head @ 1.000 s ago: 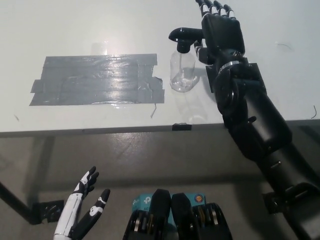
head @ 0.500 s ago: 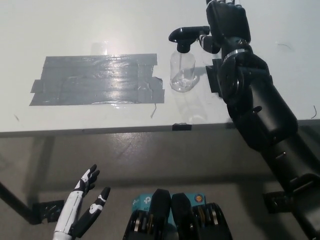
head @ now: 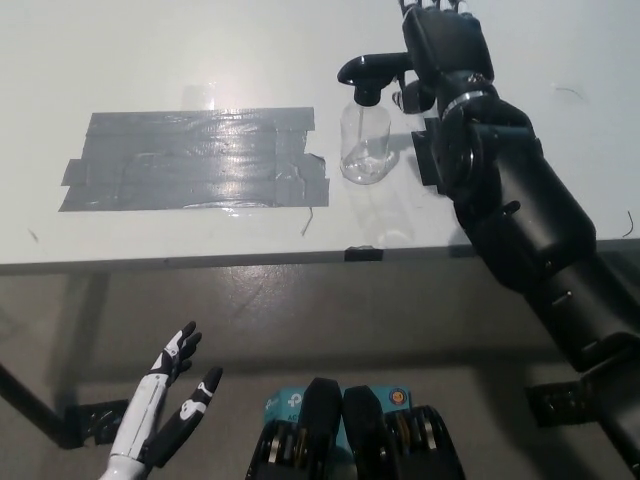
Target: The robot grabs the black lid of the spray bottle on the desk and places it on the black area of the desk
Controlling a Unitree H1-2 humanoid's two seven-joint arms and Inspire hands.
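Black right hand sits just beside the spray bottle's trigger lid; whether its fingers are closed I cannot tell. Reach step, likely: next, clamp the lid, carry to tape patch. White left hand rests low, fingers apart.

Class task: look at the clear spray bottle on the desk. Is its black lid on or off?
On. The black lid sits atop the upright spray bottle, beside the right hand.

Right hand fingertips cropped (grip perhaps unclear)
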